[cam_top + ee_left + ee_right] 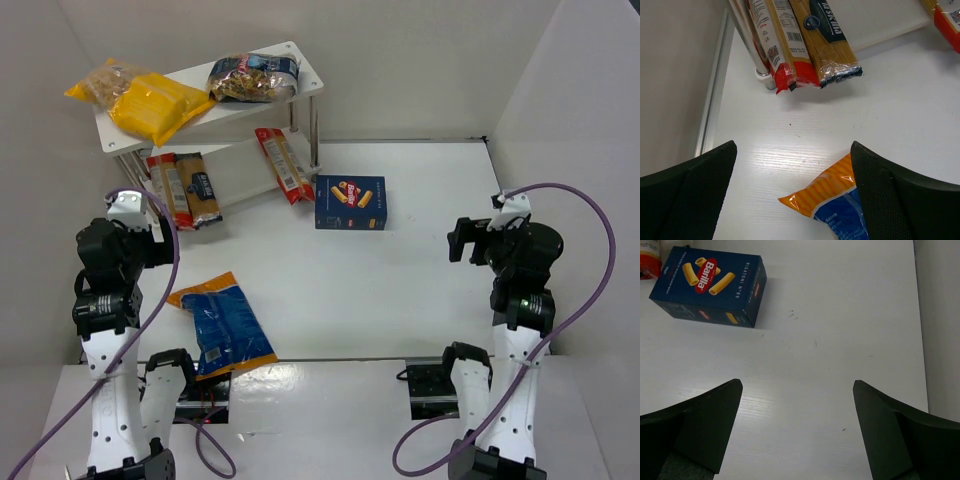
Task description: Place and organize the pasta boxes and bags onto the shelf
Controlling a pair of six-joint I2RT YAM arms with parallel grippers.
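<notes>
The white two-tier shelf (305, 72) stands at the back left. Its top board holds a yellow bag (158, 105), a clear pasta bag (100, 82) and a dark bag (252, 78). Its lower board holds two spaghetti packs (185, 188) and a red-edged pack (283, 165). The dark-blue box (350, 202) lies flat on the table right of the shelf and shows in the right wrist view (710, 286). The blue bag with orange ends (222, 325) lies near the left arm. My left gripper (794, 150) is open above its orange end (822, 192). My right gripper (797, 385) is open and empty over bare table.
White walls close in the table on the left, back and right. A shelf post (752, 50) and the spaghetti pack ends (812, 75) lie just ahead of the left gripper. Purple cables loop beside both arms.
</notes>
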